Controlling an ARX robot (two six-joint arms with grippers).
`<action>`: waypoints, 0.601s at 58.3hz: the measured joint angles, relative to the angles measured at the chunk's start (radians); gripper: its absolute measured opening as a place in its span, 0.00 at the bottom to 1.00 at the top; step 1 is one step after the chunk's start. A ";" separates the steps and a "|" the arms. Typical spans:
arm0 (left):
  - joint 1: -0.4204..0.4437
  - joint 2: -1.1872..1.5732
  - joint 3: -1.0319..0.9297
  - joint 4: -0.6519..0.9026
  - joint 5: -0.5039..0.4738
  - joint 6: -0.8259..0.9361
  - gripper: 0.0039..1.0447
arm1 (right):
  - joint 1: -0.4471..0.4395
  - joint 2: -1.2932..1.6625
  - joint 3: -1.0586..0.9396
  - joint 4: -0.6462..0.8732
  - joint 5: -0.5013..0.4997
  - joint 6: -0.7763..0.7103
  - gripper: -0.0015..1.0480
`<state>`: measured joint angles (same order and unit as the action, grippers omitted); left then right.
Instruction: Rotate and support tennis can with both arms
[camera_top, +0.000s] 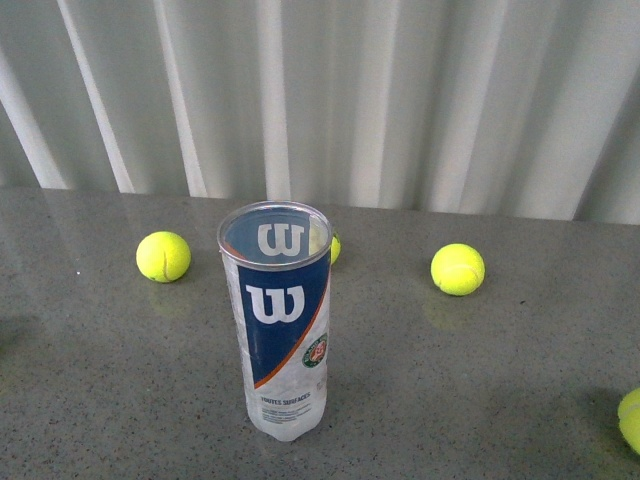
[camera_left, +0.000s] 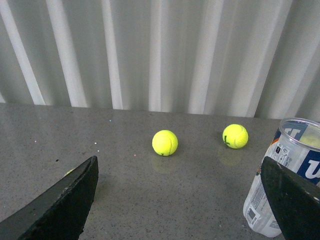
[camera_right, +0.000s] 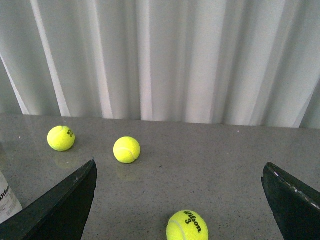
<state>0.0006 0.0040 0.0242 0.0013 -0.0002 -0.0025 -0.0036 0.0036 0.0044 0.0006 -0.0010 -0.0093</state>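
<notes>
I see the can (camera_top: 277, 318) upright on the table (camera_top: 480, 380), balls (camera_top: 163, 256) scattered around it.

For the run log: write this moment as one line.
can: upright on table, untouched | left pincer: open, empty | right pincer: open, empty | balls: loose around can

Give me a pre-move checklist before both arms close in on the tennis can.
1. Can upright on the table: ok.
2. Left pincer open, holding nothing: ok.
3. Right pincer open, holding nothing: ok.
4. Can between a pincer's fingers: not ok; it sits beside the left pincer and at the edge of the right wrist view.
5. Ball behind the can, touching or apart: cannot tell.
6. Can empty: looks ok through the open top.
</notes>
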 joint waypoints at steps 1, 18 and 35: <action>0.000 0.000 0.000 0.000 0.000 0.000 0.94 | 0.000 0.000 0.000 0.000 0.000 0.000 0.93; 0.000 0.000 0.000 0.000 0.000 0.000 0.94 | 0.000 0.000 0.000 0.000 0.000 0.000 0.93; 0.000 0.000 0.000 0.000 0.000 0.000 0.94 | 0.000 0.000 0.000 0.000 0.000 0.000 0.93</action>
<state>0.0006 0.0040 0.0242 0.0013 -0.0002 -0.0025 -0.0036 0.0036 0.0044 0.0006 -0.0006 -0.0093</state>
